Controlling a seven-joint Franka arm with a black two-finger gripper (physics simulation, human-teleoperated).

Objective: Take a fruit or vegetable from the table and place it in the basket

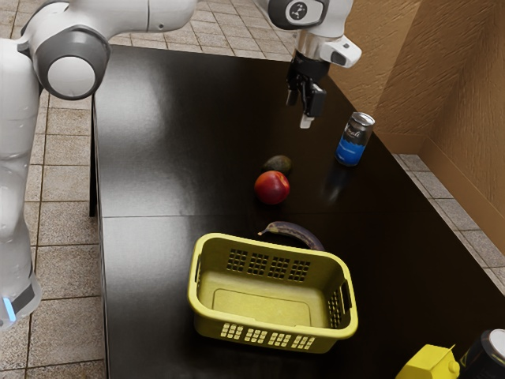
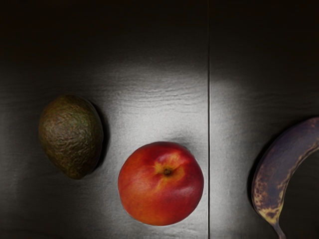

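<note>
My gripper (image 1: 300, 113) hangs above the dark table with its two fingers apart and nothing between them. A red-orange peach or nectarine (image 1: 272, 188) rests on the table, lower in the exterior view than the hand, with a dark green avocado (image 1: 277, 164) just behind it. In front of the fruit, a dark, spotted banana (image 1: 293, 233) lies beside the yellow-green basket (image 1: 207, 324), whose inside holds nothing. In the wrist view are the avocado (image 2: 71, 136), the red fruit (image 2: 160, 183) and part of the banana (image 2: 279, 172).
A blue and silver can (image 1: 355, 140) stands upright near the table's far edge. At the exterior view's lower right corner are a yellow carton-like object (image 1: 428, 364) and a dark can-like object (image 1: 483, 357). A wall rises past the table.
</note>
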